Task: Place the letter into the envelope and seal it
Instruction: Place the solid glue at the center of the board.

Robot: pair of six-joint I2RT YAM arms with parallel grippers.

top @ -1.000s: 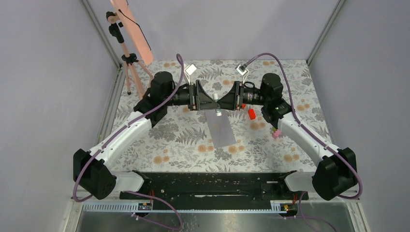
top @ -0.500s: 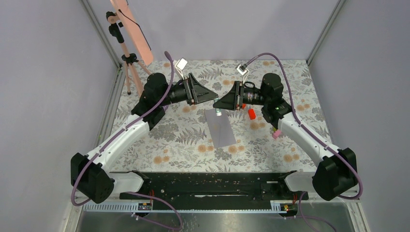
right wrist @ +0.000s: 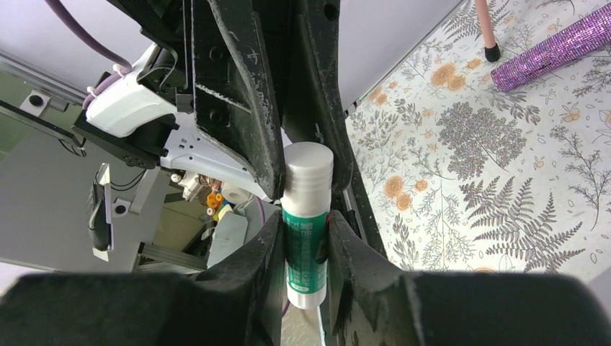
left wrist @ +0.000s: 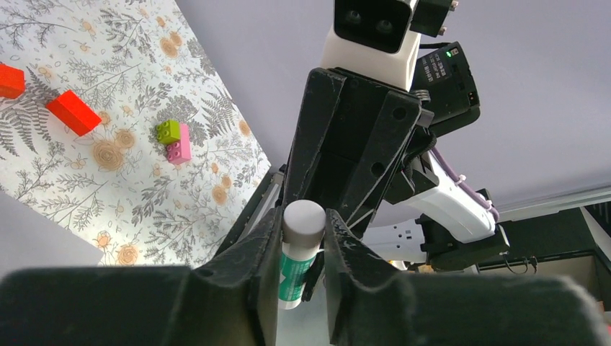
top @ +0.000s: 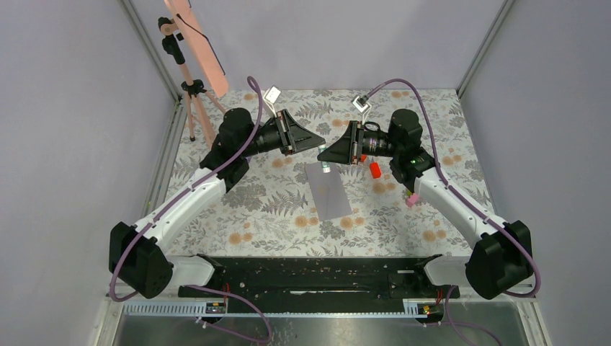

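The grey-lilac envelope [top: 330, 193] lies flat on the floral table, mid-scene. The letter is hidden. Above the envelope's far end the two grippers meet tip to tip. My right gripper [top: 326, 153] [right wrist: 305, 220] is shut on the green body of a glue stick [right wrist: 306, 238]. My left gripper [top: 317, 142] [left wrist: 302, 220] comes from the opposite side, and its fingers press both sides of the stick's white cap [left wrist: 303, 220]. The green label [left wrist: 294, 270] shows below the cap.
Red bricks [top: 375, 170] [left wrist: 73, 112] and a pink brick [top: 413, 198] lie right of the envelope. A green-and-pink brick [left wrist: 173, 138] lies further off. A tripod [top: 191, 94] stands at the back left. A purple glitter rod [right wrist: 555, 49] lies near it.
The left gripper pulled back and tilted, then came in again toward the right gripper, and its jaws closed onto the cap. The right arm and envelope stayed put.
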